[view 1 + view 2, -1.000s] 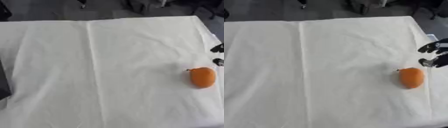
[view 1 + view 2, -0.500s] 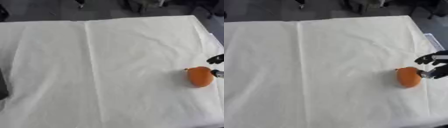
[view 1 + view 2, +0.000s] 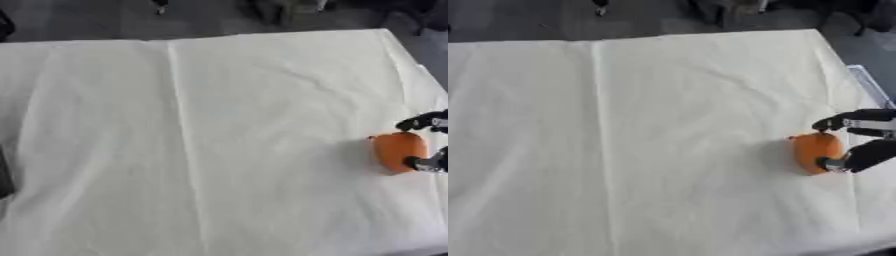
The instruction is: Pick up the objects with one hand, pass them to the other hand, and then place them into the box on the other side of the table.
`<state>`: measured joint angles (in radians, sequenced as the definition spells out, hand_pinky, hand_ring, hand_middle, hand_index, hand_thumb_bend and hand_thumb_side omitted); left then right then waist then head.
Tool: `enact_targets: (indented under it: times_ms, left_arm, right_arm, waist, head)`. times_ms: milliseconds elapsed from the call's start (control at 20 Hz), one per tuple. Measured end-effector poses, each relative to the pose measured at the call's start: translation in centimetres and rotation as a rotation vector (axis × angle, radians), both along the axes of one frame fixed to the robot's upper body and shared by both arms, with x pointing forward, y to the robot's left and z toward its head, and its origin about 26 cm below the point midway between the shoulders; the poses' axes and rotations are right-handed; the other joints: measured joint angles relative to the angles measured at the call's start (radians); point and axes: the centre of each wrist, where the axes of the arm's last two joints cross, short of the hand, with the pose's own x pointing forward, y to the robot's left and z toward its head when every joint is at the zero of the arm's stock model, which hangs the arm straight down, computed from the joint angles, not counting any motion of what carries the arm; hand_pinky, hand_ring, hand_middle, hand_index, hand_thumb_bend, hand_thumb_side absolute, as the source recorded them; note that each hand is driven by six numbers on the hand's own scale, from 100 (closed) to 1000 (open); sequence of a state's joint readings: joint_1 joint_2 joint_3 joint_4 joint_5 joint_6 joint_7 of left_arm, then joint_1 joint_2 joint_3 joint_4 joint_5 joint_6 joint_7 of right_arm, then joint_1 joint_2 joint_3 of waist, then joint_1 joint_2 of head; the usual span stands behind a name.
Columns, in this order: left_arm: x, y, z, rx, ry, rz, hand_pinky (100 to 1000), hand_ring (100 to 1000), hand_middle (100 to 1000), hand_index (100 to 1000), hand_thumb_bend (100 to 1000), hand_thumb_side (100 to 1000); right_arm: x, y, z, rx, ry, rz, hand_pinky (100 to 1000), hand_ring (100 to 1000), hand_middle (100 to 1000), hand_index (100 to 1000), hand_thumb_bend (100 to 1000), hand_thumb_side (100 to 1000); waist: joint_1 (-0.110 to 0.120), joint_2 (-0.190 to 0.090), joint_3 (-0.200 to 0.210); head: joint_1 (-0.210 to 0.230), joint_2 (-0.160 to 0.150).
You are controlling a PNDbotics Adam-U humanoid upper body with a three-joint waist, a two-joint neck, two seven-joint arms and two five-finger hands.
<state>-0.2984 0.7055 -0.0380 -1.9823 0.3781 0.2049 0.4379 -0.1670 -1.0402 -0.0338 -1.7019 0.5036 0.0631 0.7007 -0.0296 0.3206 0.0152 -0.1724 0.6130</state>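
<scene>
Right eye view: right hand (image 3: 866, 137) curled round orange object (image 3: 814, 151).

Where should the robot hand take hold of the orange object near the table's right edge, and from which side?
Probably across its rounded middle, coming from the right. The orange object is a smooth oval lying flat on the white cloth, with no handle. The right robot hand already reaches in from that edge, one finger at the object's top and another low on its right side, bracketing the body.

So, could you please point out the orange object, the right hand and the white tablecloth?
orange object (image 3: 814, 151), right eye view, middle of its top surface.
right hand (image 3: 866, 154), right eye view, its lower finger.
white tablecloth (image 3: 667, 125), right eye view, bare centre.
</scene>
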Motion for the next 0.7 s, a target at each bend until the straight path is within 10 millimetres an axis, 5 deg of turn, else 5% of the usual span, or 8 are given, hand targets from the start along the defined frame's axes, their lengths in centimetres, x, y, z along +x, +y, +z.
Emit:
enact_targets:
  times_ms: [400, 600, 700]
  left_arm:
    - [0.0, -0.1, -0.1, -0.012, -0.001, 0.002, 846, 778, 711, 814, 134, 843]
    - [0.0, -0.1, -0.1, -0.017, -0.001, 0.005, 845, 776, 704, 810, 131, 842]
    - [0.0, -0.1, -0.1, -0.018, -0.001, 0.004, 845, 775, 700, 808, 131, 842]
  right_arm:
    - [0.4, 0.5, -1.6, -0.188, -0.021, -0.068, 961, 999, 919, 1000, 493, 432]
    - [0.7, 0.5, -1.9, -0.213, -0.046, -0.091, 932, 947, 859, 965, 554, 347]
    - [0.9, 0.5, -2.0, -0.205, -0.086, -0.112, 912, 913, 805, 928, 516, 260]
  waist:
    - [0.002, 0.005, 0.009]
    - [0.002, 0.006, 0.011]
    - [0.002, 0.008, 0.012]
  head:
    - [-0.006, -0.001]
    - [-0.006, -0.001]
    - [-0.007, -0.003]
